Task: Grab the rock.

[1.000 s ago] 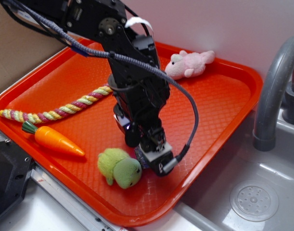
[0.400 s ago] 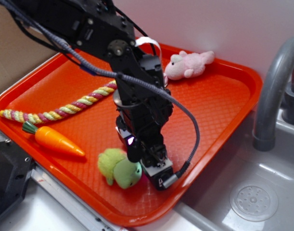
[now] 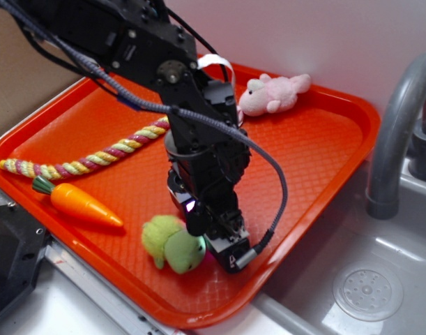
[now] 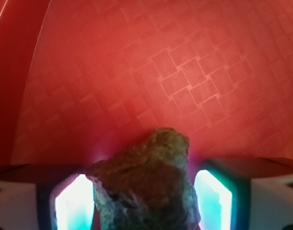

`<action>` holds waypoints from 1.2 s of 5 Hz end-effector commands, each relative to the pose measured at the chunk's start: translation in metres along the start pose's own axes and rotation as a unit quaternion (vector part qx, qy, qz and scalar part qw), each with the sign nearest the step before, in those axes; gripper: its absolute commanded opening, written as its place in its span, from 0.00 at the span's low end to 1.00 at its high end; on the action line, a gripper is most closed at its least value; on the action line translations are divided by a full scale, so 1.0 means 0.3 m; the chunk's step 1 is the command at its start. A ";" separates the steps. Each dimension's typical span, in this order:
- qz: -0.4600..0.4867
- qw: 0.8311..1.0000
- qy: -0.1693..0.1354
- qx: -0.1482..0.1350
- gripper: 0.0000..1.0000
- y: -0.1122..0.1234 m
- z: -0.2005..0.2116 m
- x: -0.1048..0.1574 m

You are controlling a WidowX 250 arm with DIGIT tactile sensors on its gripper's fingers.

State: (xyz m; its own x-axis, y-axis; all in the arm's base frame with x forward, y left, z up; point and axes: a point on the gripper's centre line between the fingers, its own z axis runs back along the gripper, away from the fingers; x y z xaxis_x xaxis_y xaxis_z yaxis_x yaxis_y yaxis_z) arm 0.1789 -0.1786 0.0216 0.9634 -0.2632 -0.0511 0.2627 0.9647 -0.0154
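Where the tool (image 4: 145, 201) straddles it, rough lumpy rock (image 4: 146, 184), waffle-textured orange tray (image 4: 136, 72).

Black arm (image 3: 192, 118) built of blocky segments, round silver screw hub (image 3: 172, 72) seen on one joint. Grey braided cable (image 3: 268, 160) looped along it to a plug near the gripper (image 3: 223, 244). White strap (image 3: 216, 63) noted behind. Purple light glows underneath. Finger pads (image 4: 74, 203) lit white-cyan, dark-edged, in wrist view.
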 end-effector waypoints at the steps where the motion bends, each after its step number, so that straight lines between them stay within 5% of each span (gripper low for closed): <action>1: 0.017 1.000 0.004 0.008 0.00 0.003 0.006 -0.017; 4: 0.110 0.992 -0.063 0.010 0.00 0.144 0.256 0.030; 5: 0.166 0.983 -0.080 0.017 0.00 0.232 0.384 0.008; 6: 0.212 0.971 -0.113 -0.008 0.00 0.342 0.545 -0.046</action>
State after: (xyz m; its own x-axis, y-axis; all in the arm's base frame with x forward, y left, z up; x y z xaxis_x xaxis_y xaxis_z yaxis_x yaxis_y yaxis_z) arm 0.2057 -0.0771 0.1728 0.9812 0.1492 0.1225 -0.1469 0.9888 -0.0277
